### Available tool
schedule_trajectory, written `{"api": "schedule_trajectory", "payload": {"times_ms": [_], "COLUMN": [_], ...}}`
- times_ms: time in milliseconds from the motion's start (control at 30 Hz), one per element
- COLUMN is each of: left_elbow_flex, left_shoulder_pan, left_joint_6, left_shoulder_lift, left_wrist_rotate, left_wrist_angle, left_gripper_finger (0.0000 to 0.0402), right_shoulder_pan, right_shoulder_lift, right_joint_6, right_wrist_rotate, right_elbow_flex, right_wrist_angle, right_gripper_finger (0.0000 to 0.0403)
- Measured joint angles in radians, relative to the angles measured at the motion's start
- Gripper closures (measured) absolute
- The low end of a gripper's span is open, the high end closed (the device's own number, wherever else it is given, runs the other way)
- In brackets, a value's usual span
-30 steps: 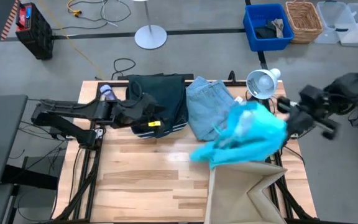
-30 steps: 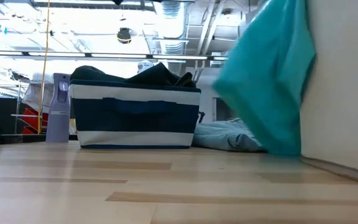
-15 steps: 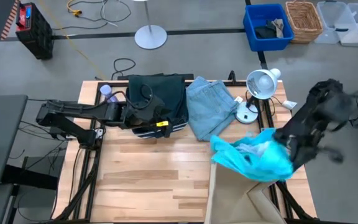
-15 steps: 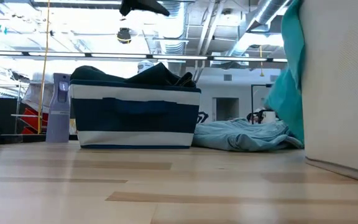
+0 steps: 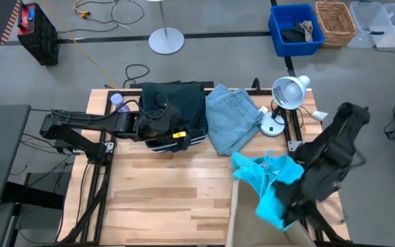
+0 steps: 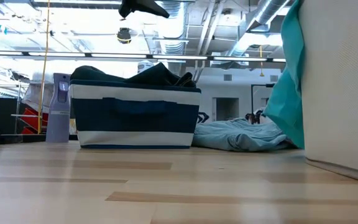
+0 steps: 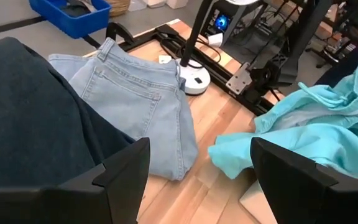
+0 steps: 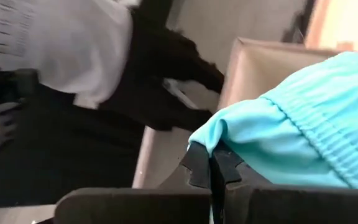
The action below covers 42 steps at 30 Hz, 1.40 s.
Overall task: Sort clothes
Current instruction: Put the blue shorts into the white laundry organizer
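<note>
The right end effector (image 5: pixel 288 200) has swung from beside the lamp, at the far right of the counter, down to the beige fabric box (image 5: pixel 252 219). The turquoise garment (image 5: pixel 271 185) it clamps came along and now drapes over the box's rim, partly inside it.

Grey floor (image 5: pixel 204 62) all round the wood surface (image 5: pixel 163 192). Beyond its far edge: round white stand base (image 5: pixel 166 40), loose cables (image 5: pixel 115 14), blue crate (image 5: pixel 295 29) w/ wicker basket (image 5: pixel 335 22) beside it, clear bins (image 5: pixel 382 24) further along. Black crate (image 5: pixel 36 33) at far corner. Low view: ceiling ducts (image 6: pixel 173 15), pipes overhead.
</note>
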Motion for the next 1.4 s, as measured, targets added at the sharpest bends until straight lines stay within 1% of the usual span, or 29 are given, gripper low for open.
{"api": "schedule_trajectory", "payload": {"times_ms": [100, 167, 300, 400, 500, 633, 733, 833, 967, 1100, 1167, 1267, 1333, 1400], "left_elbow_flex": [0.0, 0.0, 0.0, 0.0, 0.0, 0.0, 0.0, 0.0, 0.0, 0.0, 0.0, 0.0, 0.0, 0.0], "left_shoulder_pan": [0.0, 0.0, 0.0, 0.0, 0.0, 0.0, 0.0, 0.0, 0.0, 0.0, 0.0, -0.004, -0.005, -0.006], "left_joint_6": [0.022, 0.03, 0.082, 0.129, 0.153, 0.165, 0.179, 0.183, 0.216, 0.237, 0.222, 0.225, 0.23, 0.23], "left_shoulder_lift": [-0.001, -0.001, -0.001, 0.0, 0.0, -0.004, -0.005, -0.005, -0.005, -0.005, -0.005, -0.005, -0.005, -0.005], "left_wrist_rotate": [0.016, 0.047, 0.116, 0.143, 0.17, 0.215, 0.245, 0.263, 0.267, 0.266, 0.274, 0.305, 0.313, 0.315], "left_wrist_angle": [0.0, 0.0, -0.003, -0.006, -0.005, -0.005, -0.004, -0.006, -0.006, -0.005, -0.005, -0.005, -0.005, -0.005], "left_gripper_finger": [0.013, 0.013, 0.013, 0.013, 0.013, 0.013, 0.013, 0.013, 0.013, 0.013, 0.013, 0.013, 0.013, 0.013], "right_shoulder_pan": [-0.008, -0.02, -0.044, -0.066, -0.086, -0.096, -0.103, -0.108, -0.109, -0.12, -0.131, -0.147, -0.148, -0.147], "right_shoulder_lift": [0.086, 0.151, 0.276, 0.353, 0.403, 0.424, 0.419, 0.402, 0.37, 0.306, 0.278, 0.264, 0.269, 0.276], "right_joint_6": [0.033, 0.068, 0.143, 0.214, 0.254, 0.274, 0.318, 0.338, 0.344, 0.419, 0.468, 0.549, 0.553, 0.525], "right_wrist_rotate": [0.0, -0.001, 0.0, -0.026, -0.048, -0.051, -0.051, -0.049, -0.049, -0.057, -0.057, -0.054, -0.04, -0.009], "right_elbow_flex": [0.0, 0.0, 0.0, 0.0, 0.008, 0.049, 0.083, 0.128, 0.17, 0.182, 0.184, 0.184, 0.183, 0.183], "right_wrist_angle": [0.009, 0.012, 0.013, 0.022, 0.03, 0.029, 0.009, -0.038, -0.04, 0.043, 0.041, -0.089, -0.216, -0.347], "right_gripper_finger": [0.0401, 0.0397, 0.0371, 0.0327, 0.027, 0.0193, 0.0159, 0.0155, 0.0163, 0.0165, 0.0165, 0.0165, 0.0165, 0.0165]}}
